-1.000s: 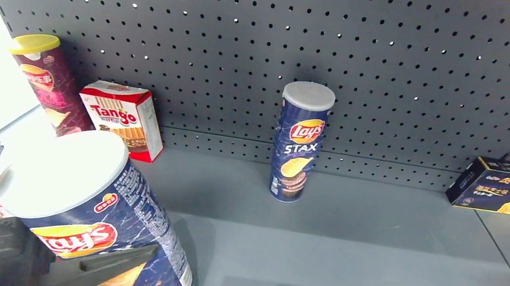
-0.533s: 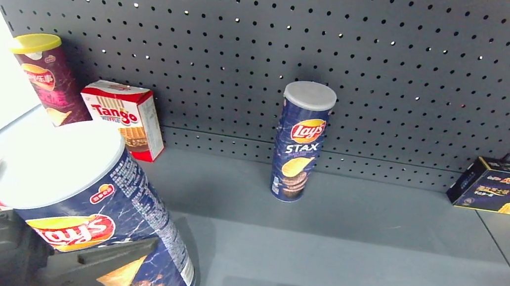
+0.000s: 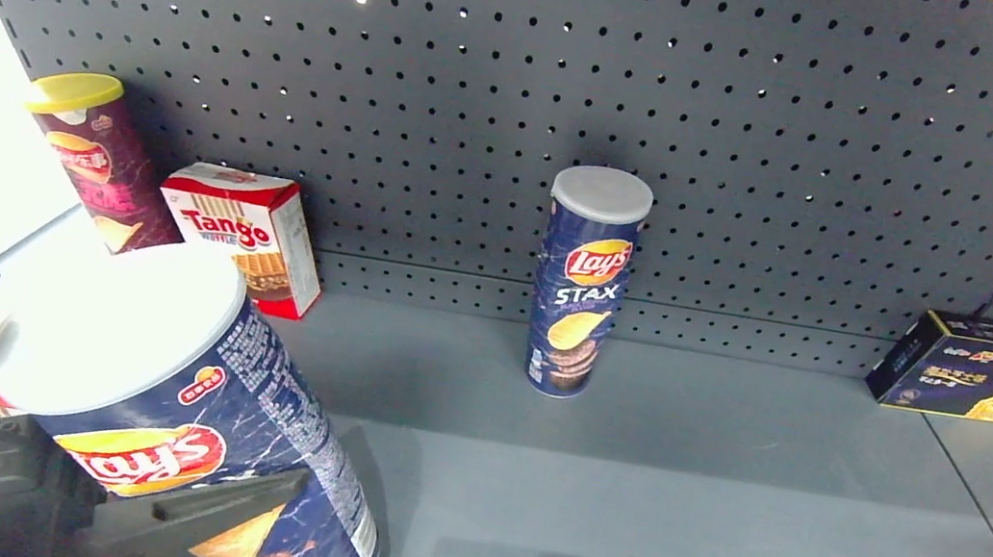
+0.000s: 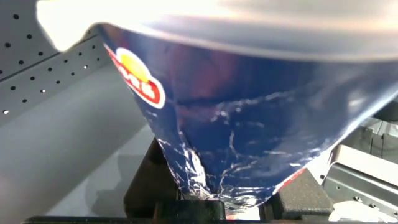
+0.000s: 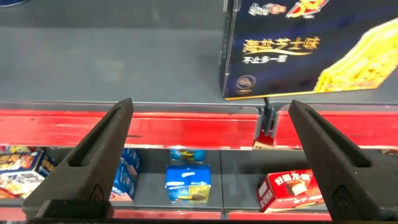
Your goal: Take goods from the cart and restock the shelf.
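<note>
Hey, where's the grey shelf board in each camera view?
Head: shelf board under the pegboard.
Left wrist: behind the held can, below the pegboard.
Right wrist: under the blue box, above the red rail.
Shared landmarks: pegboard for head and left wrist; blue box for head and right.

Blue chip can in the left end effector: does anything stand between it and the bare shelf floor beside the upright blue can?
Nothing visible does. The held can is at the shelf's front left, and the shelf floor from there to the upright blue can is bare. The wafer box stands further back, off that line.
</note>
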